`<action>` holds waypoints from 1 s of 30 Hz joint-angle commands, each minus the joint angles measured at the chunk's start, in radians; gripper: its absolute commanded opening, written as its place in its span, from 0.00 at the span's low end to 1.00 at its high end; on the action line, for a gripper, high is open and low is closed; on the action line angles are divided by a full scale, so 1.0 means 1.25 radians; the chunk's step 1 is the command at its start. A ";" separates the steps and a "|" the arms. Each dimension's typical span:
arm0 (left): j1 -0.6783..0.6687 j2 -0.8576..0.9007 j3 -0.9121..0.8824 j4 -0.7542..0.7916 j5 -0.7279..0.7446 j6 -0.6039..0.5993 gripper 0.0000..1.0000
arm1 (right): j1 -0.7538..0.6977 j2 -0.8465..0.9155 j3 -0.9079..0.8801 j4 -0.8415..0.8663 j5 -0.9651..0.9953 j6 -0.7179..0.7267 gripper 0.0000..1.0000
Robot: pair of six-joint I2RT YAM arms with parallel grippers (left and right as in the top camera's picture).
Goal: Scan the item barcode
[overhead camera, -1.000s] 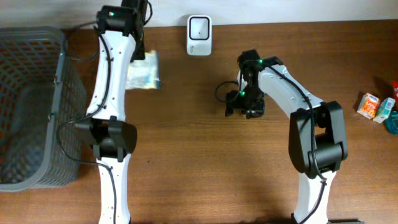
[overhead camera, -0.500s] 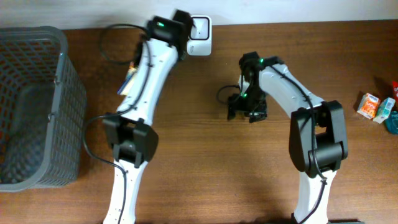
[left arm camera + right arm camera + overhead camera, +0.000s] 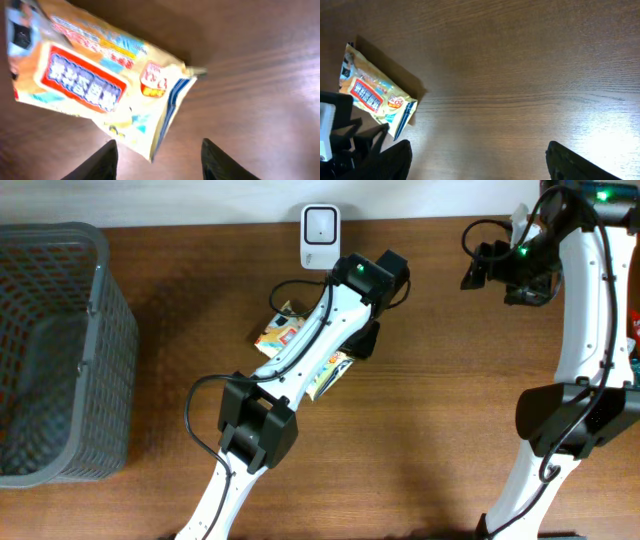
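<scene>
Lying flat on the brown wooden table (image 3: 260,75), the yellow-and-orange printed plastic snack packet (image 3: 95,85) sat just ahead of the left gripper (image 3: 159,155), whose fingers stood partly apart and empty. The right gripper (image 3: 480,160), well apart from the packet, gaped wide, holding nothing.

Packet (image 3: 281,334) now mid-table, off left hand (image 3: 159,156)

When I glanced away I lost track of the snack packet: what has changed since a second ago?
The left pincer carried the snack packet from beside the basket to the middle of the table, in front of the scanner, then opened; the packet now lies flat, apparently released. The right pincer, open and empty, swung away from the middle to the far right. Scanner and basket stayed put.
</scene>
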 commanded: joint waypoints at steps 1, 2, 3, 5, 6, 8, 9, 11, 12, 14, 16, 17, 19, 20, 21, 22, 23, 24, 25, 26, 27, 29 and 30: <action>0.070 0.005 0.090 -0.050 0.055 -0.002 0.52 | 0.031 -0.006 0.008 -0.005 -0.027 -0.013 0.84; 0.120 0.005 0.146 -0.070 0.054 -0.002 0.53 | 0.050 -0.006 0.003 -0.003 -0.045 -0.016 0.84; 0.157 0.005 0.179 -0.074 0.054 -0.002 0.53 | 0.068 -0.006 -0.003 0.000 -0.047 -0.023 0.84; 0.248 0.005 0.223 -0.061 0.055 -0.002 0.54 | 0.117 -0.006 -0.027 0.022 -0.042 -0.031 0.84; 0.285 0.005 0.226 -0.042 0.054 -0.002 0.52 | 0.143 -0.006 -0.047 0.046 -0.041 -0.031 0.84; 0.367 0.006 0.225 -0.006 0.054 -0.002 0.52 | 0.207 0.000 -0.107 0.118 -0.041 -0.037 0.83; 0.407 0.006 0.225 0.019 0.045 -0.002 0.53 | 0.255 0.003 -0.165 0.184 -0.041 -0.037 0.79; 0.432 0.006 0.224 0.039 0.028 -0.007 0.55 | 0.299 0.003 -0.226 0.258 -0.042 -0.052 0.77; 0.448 0.007 0.223 0.049 0.018 -0.019 0.56 | 0.342 0.003 -0.283 0.331 -0.041 -0.099 0.77; 0.474 0.007 0.222 0.052 0.005 -0.051 0.62 | 0.419 0.003 -0.376 0.454 -0.016 -0.153 0.78; 0.494 0.007 0.222 0.050 0.006 -0.060 0.66 | 0.491 0.003 -0.452 0.579 0.101 -0.153 0.82; 0.499 0.007 0.222 0.045 0.006 -0.059 0.82 | 0.519 0.003 -0.481 0.634 0.147 -0.156 0.89; 0.501 0.007 0.222 0.034 0.005 -0.059 0.99 | 0.562 0.003 -0.526 0.725 0.164 -0.213 0.92; 0.501 0.007 0.222 0.032 0.005 -0.059 0.99 | 0.585 0.004 -0.550 0.768 0.164 -0.252 0.95; 0.503 0.008 0.222 0.034 0.005 -0.060 0.99 | 0.598 0.005 -0.569 0.800 0.164 -0.261 0.95; 0.504 0.008 0.222 0.037 0.006 -0.061 0.99 | 0.602 0.005 -0.580 0.818 0.164 -0.261 0.95; 0.508 0.008 0.222 0.037 0.006 -0.069 0.99 | 0.603 0.006 -0.592 0.835 0.164 -0.260 0.93; 0.513 0.008 0.222 0.036 0.006 -0.071 0.99 | 0.603 0.008 -0.604 0.841 0.164 -0.260 0.86; 0.515 0.008 0.222 0.036 0.006 -0.071 0.99 | 0.603 0.013 -0.613 0.844 0.164 -0.260 0.81; 0.518 0.008 0.222 0.035 0.006 -0.071 0.99 | 0.603 0.020 -0.623 0.844 0.164 -0.260 0.77; 0.519 0.008 0.222 0.033 0.006 -0.071 0.99 | 0.603 0.027 -0.628 0.844 0.164 -0.260 0.71; 0.519 0.008 0.222 0.030 0.005 -0.071 0.99 | 0.603 0.041 -0.630 0.844 0.164 -0.259 0.55; 0.519 0.008 0.222 0.031 0.003 -0.071 0.99 | 0.603 0.044 -0.630 0.844 0.164 -0.258 0.49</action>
